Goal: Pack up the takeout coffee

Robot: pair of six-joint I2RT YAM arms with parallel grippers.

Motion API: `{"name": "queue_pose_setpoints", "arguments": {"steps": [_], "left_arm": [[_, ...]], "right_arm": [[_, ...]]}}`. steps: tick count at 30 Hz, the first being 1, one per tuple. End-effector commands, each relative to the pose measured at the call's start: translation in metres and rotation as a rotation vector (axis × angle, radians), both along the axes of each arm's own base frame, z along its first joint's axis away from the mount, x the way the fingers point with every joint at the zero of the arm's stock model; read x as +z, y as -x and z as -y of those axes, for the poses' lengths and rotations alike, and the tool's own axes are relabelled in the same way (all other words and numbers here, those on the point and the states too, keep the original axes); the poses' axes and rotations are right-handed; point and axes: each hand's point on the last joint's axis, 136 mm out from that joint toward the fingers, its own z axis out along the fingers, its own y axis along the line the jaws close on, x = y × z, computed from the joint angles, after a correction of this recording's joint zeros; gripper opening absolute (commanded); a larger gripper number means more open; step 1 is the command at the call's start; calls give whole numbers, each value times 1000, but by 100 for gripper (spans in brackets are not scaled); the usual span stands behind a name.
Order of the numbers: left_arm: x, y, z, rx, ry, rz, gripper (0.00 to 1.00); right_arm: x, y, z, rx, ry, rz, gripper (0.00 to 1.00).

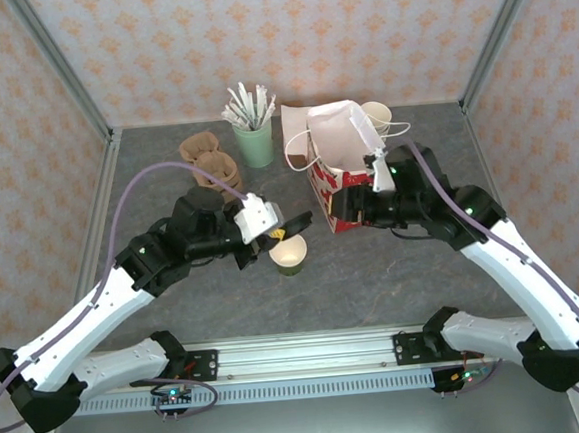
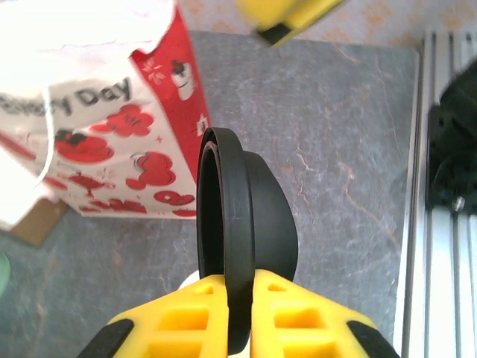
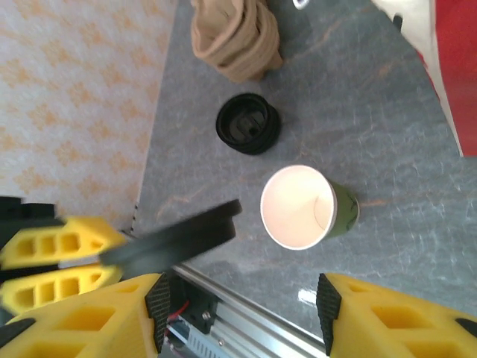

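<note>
Key relation: small paper cup with dark olive-green sides (image 1: 289, 256) stands upright on the grey stone-look table (image 1: 405, 278), mouth open, cream inside showing, no lid on. It sits near the near-left corner of the tall red-and-white paper bag (image 1: 331, 173).

Round black plastic lid (image 1: 294, 221) hangs high above the cup's rim, slightly to the far side from the arm bases. Its disc is tipped almost on edge, not flat, so lid axis runs approx. level vs. cup axis vertical. In the right wrist view, lid (image 3: 182, 233) is beside cup (image 3: 305, 207), apart, not touching.

Left gripper (image 1: 274, 230) is the nearer one. Its fingers are nearly closed, pinching the lid by its rim. Left wrist view shows yellow pads (image 2: 186, 317) either side of the lid's (image 2: 246, 224) edge.

Right gripper (image 3: 242, 294): jaws wide apart, nothing btwn them, looking down on the cup from the bag side. In the top view it is held high by the bag's front; can't tell if it touches.

Judgement: lid prob. needs turning flat & centring over the rim before pressing down. Cup is light and unheld, so it may tip or slide under an off-centre push.
</note>
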Motion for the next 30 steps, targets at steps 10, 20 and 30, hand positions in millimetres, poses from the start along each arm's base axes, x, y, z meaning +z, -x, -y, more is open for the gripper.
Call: {"name": "queue_pose_setpoints", "arguments": {"steps": [10, 20, 30], "left_arm": [[-34, -19, -10, 362, 372, -649, 10], [-63, -19, -17, 446, 471, -837, 8], [-78, -28, -25, 495, 603, -913, 6]], "right_arm": [[-55, 6, -19, -37, -145, -122, 54], [-101, 2, -36, -97, -196, -182, 54], [-124, -8, -40, -137, -211, -192, 53]]}}
